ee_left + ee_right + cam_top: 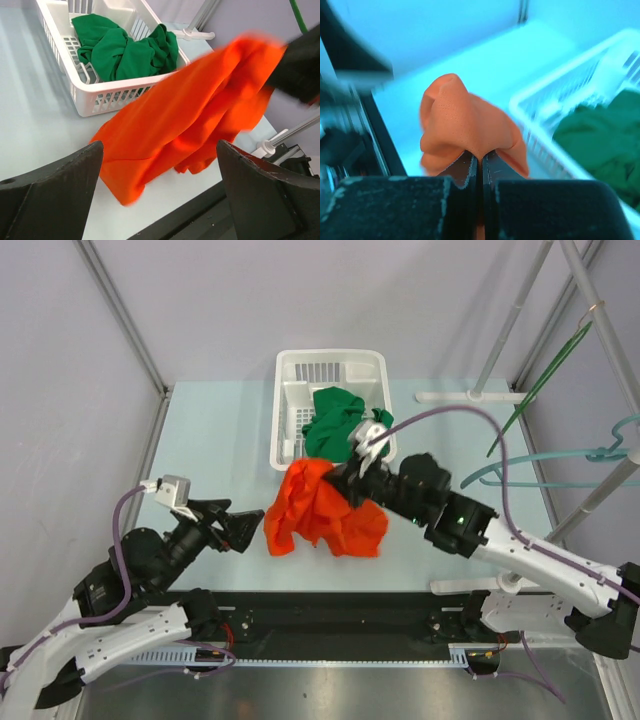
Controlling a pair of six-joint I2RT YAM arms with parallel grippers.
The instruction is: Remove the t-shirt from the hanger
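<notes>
The orange t-shirt hangs bunched from my right gripper above the pale table just in front of the white basket. My right gripper is shut on a raised fold at the shirt's far right corner. In the right wrist view that fold bulges out above the closed jaws. My left gripper stands open at the shirt's left edge, with the cloth hanging beyond the fingers and nothing between them. A teal hanger and a green hanger hang bare on the rack at the right.
The white basket at the back middle holds a green garment. It shows in the left wrist view and the right wrist view too. Metal rack poles rise at the back right. A black rail runs along the near edge.
</notes>
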